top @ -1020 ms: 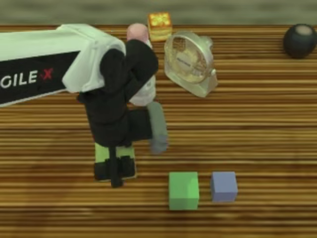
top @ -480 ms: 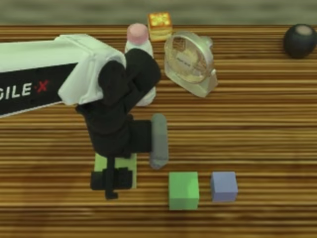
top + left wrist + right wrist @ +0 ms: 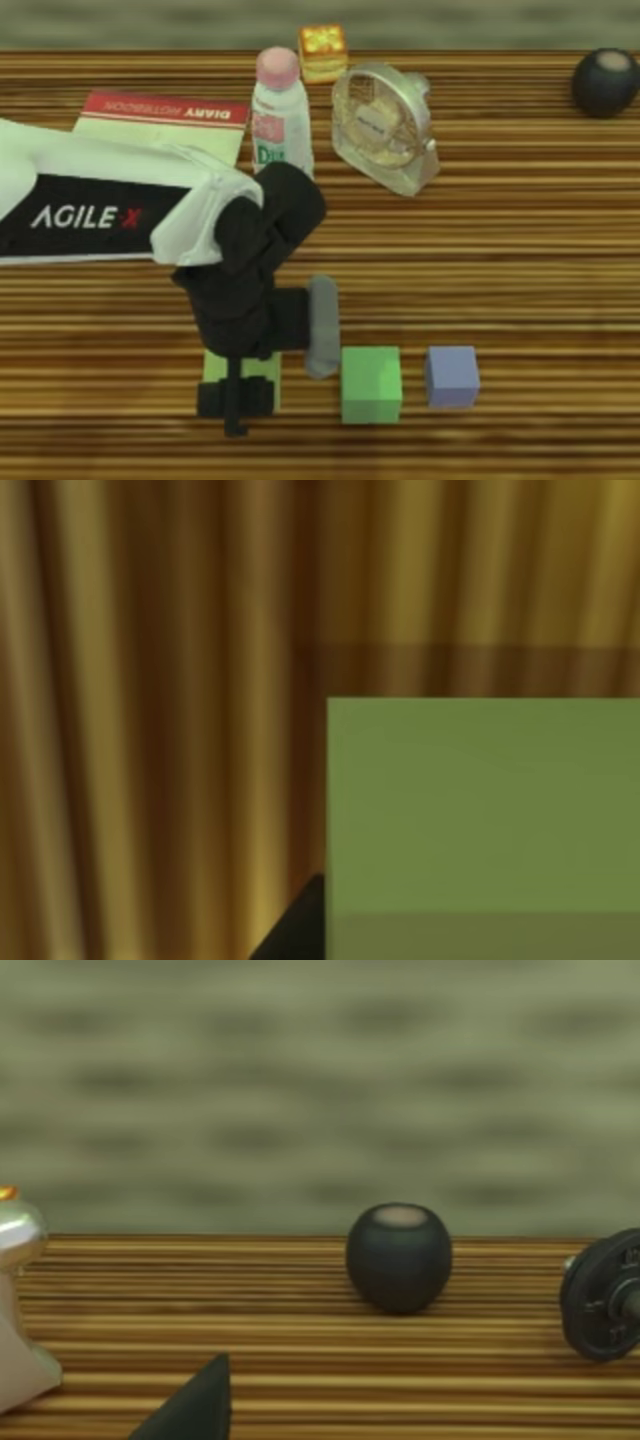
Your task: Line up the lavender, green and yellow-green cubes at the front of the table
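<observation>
My left gripper [image 3: 237, 398] is shut on the yellow-green cube [image 3: 266, 370], near the table's front edge and just left of the green cube [image 3: 371, 384]. In the left wrist view the yellow-green cube [image 3: 480, 820] fills the lower part, with one dark fingertip [image 3: 300, 930] against its side. The lavender cube [image 3: 452, 376] sits right of the green one, a small gap between them. My right arm is outside the top view; its wrist view shows one dark fingertip [image 3: 205, 1400] with nothing beside it.
At the back stand a red-and-cream diary [image 3: 165, 115], a pink-capped bottle [image 3: 280, 110], a small fan [image 3: 385, 125], an orange box [image 3: 323, 50] and a black round speaker [image 3: 605, 80]. A dumbbell [image 3: 610, 1295] shows at the right wrist view's edge.
My left arm has carried the yellow-green cube toward the front edge and slightly right, closer to the green cube. The diary and bottle are uncovered behind it.
</observation>
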Controlling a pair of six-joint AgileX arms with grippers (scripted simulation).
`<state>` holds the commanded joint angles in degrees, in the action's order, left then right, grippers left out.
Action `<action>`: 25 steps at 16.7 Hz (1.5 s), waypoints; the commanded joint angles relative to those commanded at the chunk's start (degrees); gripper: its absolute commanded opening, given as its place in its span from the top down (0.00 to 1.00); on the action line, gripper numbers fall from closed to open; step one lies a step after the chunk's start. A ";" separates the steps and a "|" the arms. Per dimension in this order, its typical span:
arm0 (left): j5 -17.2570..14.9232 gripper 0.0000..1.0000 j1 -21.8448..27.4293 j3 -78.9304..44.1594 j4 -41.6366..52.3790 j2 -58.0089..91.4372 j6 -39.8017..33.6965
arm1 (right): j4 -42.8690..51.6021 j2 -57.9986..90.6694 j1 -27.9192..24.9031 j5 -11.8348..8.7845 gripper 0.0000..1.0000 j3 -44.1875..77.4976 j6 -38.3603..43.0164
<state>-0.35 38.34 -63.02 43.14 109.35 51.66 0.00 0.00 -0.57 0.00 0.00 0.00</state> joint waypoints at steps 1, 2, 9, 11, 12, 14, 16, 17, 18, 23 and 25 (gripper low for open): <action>0.00 1.00 0.01 0.07 -0.10 0.06 0.01 | 0.00 0.00 0.00 0.00 0.00 0.00 0.00; 0.00 1.00 0.01 0.07 -0.10 0.06 0.01 | 0.00 0.00 0.00 0.00 0.00 0.00 0.00; 0.00 0.62 0.01 0.07 -0.10 0.06 0.01 | 0.00 0.00 0.00 0.00 0.00 0.00 0.00; 0.00 0.47 0.01 0.07 -0.10 0.06 0.01 | 0.00 0.00 0.00 0.00 0.00 0.00 0.00; 0.00 0.40 0.01 0.07 -0.10 0.06 0.01 | 0.00 0.00 0.00 0.00 0.00 0.00 0.00; 0.00 0.25 0.01 0.07 -0.10 0.06 0.01 | 0.00 0.00 0.00 0.00 0.00 0.00 0.00; 0.00 0.10 0.01 0.07 -0.10 0.06 0.01 | 0.00 0.00 0.00 0.00 0.00 0.00 0.00; 0.00 0.02 0.01 0.07 -0.10 0.06 0.01 | 0.00 0.00 0.00 0.00 0.00 0.00 0.00; 0.00 0.00 0.01 0.07 -0.10 0.06 0.01 | 0.00 0.00 0.00 0.00 0.00 0.00 0.00; 0.00 0.00 0.01 0.07 -0.10 0.06 0.01 | 0.00 0.00 0.00 0.00 0.00 0.00 0.00; 0.00 0.00 0.01 0.07 -0.10 0.06 0.01 | 0.00 0.00 0.00 0.00 0.00 0.00 0.00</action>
<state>-0.35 38.34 -62.95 43.05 109.41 51.67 0.00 0.00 -0.57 0.00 0.00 0.00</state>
